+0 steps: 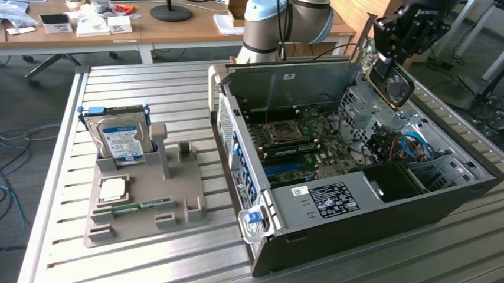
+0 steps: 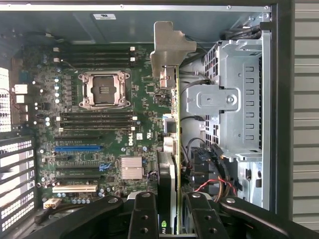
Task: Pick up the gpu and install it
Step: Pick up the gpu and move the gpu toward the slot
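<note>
The gpu [image 1: 396, 87] hangs in the air over the far right part of the open computer case [image 1: 378, 200], its round fan face visible. My gripper [image 1: 388, 52] is shut on it from above. In the wrist view the gpu [image 2: 174, 139] appears edge-on between my two black fingers [image 2: 144, 216], with its pale metal bracket [image 2: 168, 47] at the far end. Below it lies the motherboard [image 2: 109, 129], with a blue slot [image 2: 77, 148] and black slots off to one side of the card. The card is clear of the board and touches nothing but my fingers.
A metal drive cage [image 2: 234, 99] and coloured cables [image 2: 214, 184] sit close beside the card inside the case. On the exterior view's left a grey holder [image 1: 177, 177] carries a silver hard drive [image 1: 122, 138], a processor chip [image 1: 113, 187] and a green memory stick [image 1: 134, 207].
</note>
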You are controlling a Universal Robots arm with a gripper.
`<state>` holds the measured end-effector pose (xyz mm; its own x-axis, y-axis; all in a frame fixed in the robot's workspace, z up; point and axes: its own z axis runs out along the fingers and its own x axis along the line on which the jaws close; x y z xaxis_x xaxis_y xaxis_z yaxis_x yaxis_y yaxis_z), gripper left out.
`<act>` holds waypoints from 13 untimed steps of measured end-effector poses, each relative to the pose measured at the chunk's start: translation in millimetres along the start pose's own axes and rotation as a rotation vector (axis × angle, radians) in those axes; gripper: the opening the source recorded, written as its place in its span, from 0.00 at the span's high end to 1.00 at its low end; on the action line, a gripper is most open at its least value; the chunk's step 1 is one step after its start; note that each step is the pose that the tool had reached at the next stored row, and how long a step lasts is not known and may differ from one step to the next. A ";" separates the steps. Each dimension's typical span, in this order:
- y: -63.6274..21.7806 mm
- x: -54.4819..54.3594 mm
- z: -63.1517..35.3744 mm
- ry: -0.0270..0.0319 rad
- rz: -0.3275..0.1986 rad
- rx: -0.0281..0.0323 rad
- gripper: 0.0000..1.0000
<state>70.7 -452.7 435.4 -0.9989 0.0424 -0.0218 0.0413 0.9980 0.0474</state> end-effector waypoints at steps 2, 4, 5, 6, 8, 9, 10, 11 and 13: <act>0.1 -1.2 0.0 0.0000 0.000 0.0000 0.73; 0.1 -1.3 0.0 -0.0001 0.000 0.0000 0.73; 0.0 -1.4 0.0 0.0000 0.000 0.0000 0.73; 0.1 -1.4 0.0 0.0000 0.000 0.0000 0.73; 0.1 -1.8 0.1 0.0000 0.000 -0.0001 0.73; 0.1 -2.3 0.1 0.0000 0.000 -0.0002 0.73; 0.1 -2.8 0.1 0.0000 0.000 -0.0001 0.73; 0.1 -3.4 0.1 0.0000 0.000 -0.0001 0.73; 0.2 -4.8 0.1 0.0000 0.000 0.0000 0.73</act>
<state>75.5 -452.7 435.4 -0.9989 0.0424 -0.0218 0.0413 0.9980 0.0474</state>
